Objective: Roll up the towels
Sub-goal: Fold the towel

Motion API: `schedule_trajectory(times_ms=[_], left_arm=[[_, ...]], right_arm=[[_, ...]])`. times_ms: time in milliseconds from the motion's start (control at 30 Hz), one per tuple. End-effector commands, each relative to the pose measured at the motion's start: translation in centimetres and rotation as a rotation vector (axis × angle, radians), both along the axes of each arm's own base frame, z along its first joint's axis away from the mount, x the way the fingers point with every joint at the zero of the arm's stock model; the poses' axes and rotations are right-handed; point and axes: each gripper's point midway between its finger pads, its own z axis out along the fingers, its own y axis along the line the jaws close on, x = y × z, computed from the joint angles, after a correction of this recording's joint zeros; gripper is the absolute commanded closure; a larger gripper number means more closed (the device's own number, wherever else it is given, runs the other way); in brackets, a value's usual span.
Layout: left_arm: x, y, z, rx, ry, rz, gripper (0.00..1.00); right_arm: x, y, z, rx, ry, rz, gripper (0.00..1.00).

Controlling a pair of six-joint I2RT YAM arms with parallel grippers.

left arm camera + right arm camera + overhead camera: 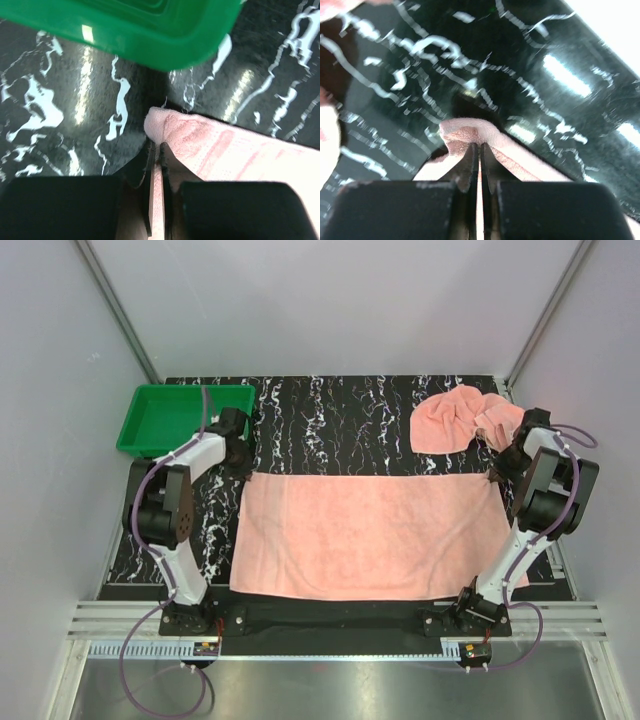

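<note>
The left gripper [156, 152] is pinched almost shut, with a thin fold of pink terry clamped between its jaws. This is the far-left corner of the spread towel [235, 150]. Just ahead of the fingertips that corner curls up off the black marbled table [60, 100]. A little further ahead sits the rounded corner of a green bin [150, 35], not touching the cloth.

The right gripper [479, 150] is closed tight on the far-right corner of the same towel, and the cloth bunches into a small lump right at the tips. To the left of these fingers, at the edge of the wrist view, there is a pale pink blur. It is probably the crumpled towel [455, 420], though it is too smeared to be sure.

From above, each arm rises from its base and folds at a raised elbow pushed outward. Each forearm reaches forward and the wrist tips down onto the towel's far edge. The spread towel lies flat behind the fingers, running back toward the bases. The crumpled towel is heaped just beyond the right gripper.
</note>
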Motion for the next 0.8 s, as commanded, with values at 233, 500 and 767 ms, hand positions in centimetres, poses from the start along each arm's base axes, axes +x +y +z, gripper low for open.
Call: schedule_trajectory(times_ms=[233, 500, 767], left_arm=[[1.3, 1.9, 12.3, 0.076, -0.289, -0.037, 1.00], [3.0, 2.7, 16.3, 0.140, -0.355, -0.078, 1.00], [2.0, 2.7, 18.5, 0.102, -0.432, -0.109, 1.00]], right_arm=[[3.8, 4.9, 10.4, 0.095, -0.280, 0.097, 1.00], [7.0, 7.1, 11.9, 0.179, -0.340, 0.135, 1.00], [6.1, 8.5, 11.3, 0.230, -0.367, 0.154, 1.00]])
